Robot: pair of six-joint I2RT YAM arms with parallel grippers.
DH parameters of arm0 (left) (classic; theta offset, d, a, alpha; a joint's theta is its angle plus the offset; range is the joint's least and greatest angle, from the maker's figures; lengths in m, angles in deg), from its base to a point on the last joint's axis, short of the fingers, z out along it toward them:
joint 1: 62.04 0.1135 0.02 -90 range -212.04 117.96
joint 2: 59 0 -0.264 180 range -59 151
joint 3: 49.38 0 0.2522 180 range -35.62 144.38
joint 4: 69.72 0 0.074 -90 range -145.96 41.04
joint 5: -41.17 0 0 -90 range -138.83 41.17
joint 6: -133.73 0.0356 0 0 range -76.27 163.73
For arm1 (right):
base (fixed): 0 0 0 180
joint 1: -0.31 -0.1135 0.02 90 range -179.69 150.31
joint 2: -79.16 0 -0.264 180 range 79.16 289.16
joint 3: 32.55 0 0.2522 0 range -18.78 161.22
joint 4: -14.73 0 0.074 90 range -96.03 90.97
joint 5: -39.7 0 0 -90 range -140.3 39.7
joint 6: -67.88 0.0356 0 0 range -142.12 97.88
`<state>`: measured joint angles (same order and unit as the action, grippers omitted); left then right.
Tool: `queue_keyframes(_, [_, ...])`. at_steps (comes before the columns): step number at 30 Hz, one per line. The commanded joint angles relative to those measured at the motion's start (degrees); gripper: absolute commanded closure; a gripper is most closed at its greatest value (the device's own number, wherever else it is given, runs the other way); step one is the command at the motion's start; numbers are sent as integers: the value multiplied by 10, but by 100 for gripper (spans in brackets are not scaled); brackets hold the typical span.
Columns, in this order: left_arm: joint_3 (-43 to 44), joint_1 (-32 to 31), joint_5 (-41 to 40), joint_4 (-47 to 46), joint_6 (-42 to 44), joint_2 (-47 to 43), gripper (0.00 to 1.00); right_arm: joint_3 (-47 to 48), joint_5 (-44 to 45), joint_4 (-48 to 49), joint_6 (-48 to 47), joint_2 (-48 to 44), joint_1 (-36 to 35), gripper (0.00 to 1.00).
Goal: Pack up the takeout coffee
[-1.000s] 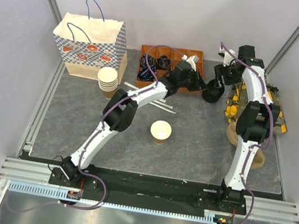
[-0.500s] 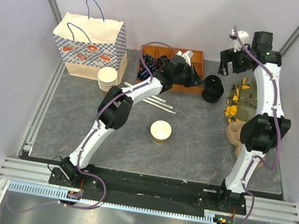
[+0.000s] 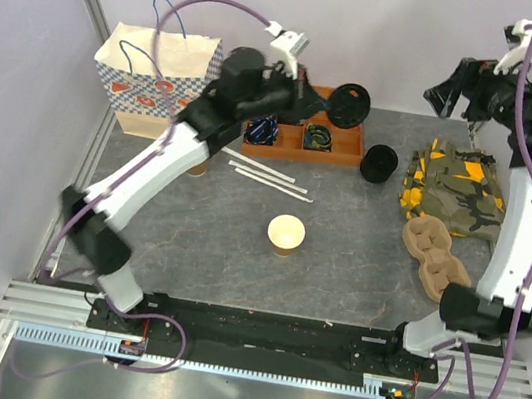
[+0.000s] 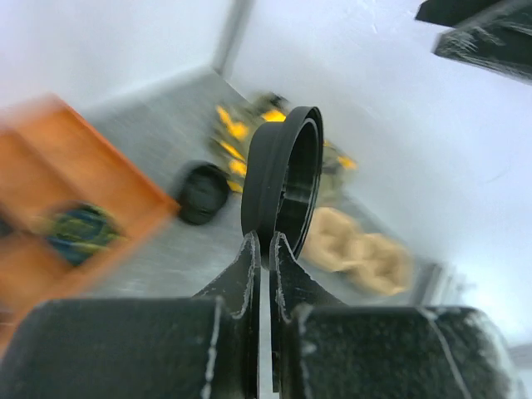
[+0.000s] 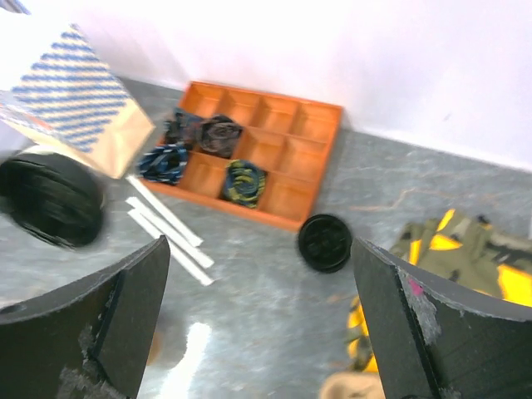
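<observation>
A tan paper cup (image 3: 286,233) with a cream inside stands open, with no lid on it, mid-table. My left gripper (image 3: 329,106) is raised over the orange tray and shut on the rim of a round black lid (image 3: 349,105). The left wrist view shows that lid (image 4: 283,179) edge-on between my shut fingers (image 4: 249,266). My right gripper (image 3: 457,93) is open and empty, high at the back right. A stack of black lids (image 3: 379,163) lies on the table and shows between the right jaws (image 5: 325,242).
A paper bag (image 3: 158,81) stands at the back left. The orange tray (image 3: 340,149) holds dark items. White straws (image 3: 268,176) lie in front of it. A camouflage cloth (image 3: 455,189) and a pulp cup carrier (image 3: 437,252) lie at the right.
My left arm has lifted off the table and swung back and left with a black lid in its jaws. My right arm has risen up and to the right, away from the lid stack.
</observation>
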<state>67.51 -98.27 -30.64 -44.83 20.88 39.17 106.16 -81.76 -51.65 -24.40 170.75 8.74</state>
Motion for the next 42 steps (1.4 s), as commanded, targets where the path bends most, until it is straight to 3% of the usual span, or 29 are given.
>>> queue_keyframes(1, [-117, -23, -109, 42, 304, -147, 98, -60, -40, 9, 69, -54, 15, 2])
queue_keyframes(2, [-148, -45, -129, 29, 353, -178, 98, -67, -48, -1, 72, -67, 22, 2])
queue_keyframes(3, [-183, -57, -150, -19, 455, -206, 98, -71, -55, -10, 71, -72, 26, 2])
queue_keyframes(5, [-293, -87, -183, -83, 553, -290, 98, -66, -73, -42, 73, -78, 35, 2])
queue_keyframes(6, [-330, -98, -205, -169, 667, -314, 98, -67, -86, -53, 80, -82, 38, 2])
queue_keyframes(8, [-443, -127, -220, -248, 778, -378, 98, -92, -115, -73, 87, -94, 41, 2])
queue_keyframes(9, [-477, -135, -218, -292, 888, -395, 98, -110, -149, -72, 99, -102, 41, 2])
queue_keyframes(12, [-601, -152, -198, -447, 1085, -425, 98, -200, -232, -64, 125, -131, 41, 2])
queue_keyframes(13, [-651, -153, -186, -524, 1125, -424, 98, -245, -247, -62, 132, -144, 41, 3])
queue_keyframes(15, [-692, -155, -165, -588, 1218, -412, 98, -288, -273, -45, 144, -157, 41, 5])
queue_keyframes(19, [-756, -159, -133, -713, 1288, -380, 98, -342, -250, -10, 163, -168, 6, 9])
queue_keyframes(25, [-789, -159, -102, -813, 1346, -315, 98, -365, -168, 83, 241, -150, -131, 19])
queue_keyframes(27, [-788, -159, -114, -818, 1370, -293, 98, -362, -142, 96, 260, -136, -150, 30])
queue_keyframes(31, [-783, -158, -135, -799, 1400, -276, 98, -340, -85, 131, 306, -121, -180, 39])
queue_keyframes(38, [-776, -158, -157, -815, 1434, -241, 98, -378, -18, 189, 384, -128, -238, 43])
queue_keyframes(41, [-770, -159, -156, -800, 1441, -236, 98, -373, -4, 193, 388, -116, -261, 51])
queue_keyframes(42, [-769, -159, -156, -799, 1442, -234, 98, -364, 11, 192, 386, -111, -266, 60])
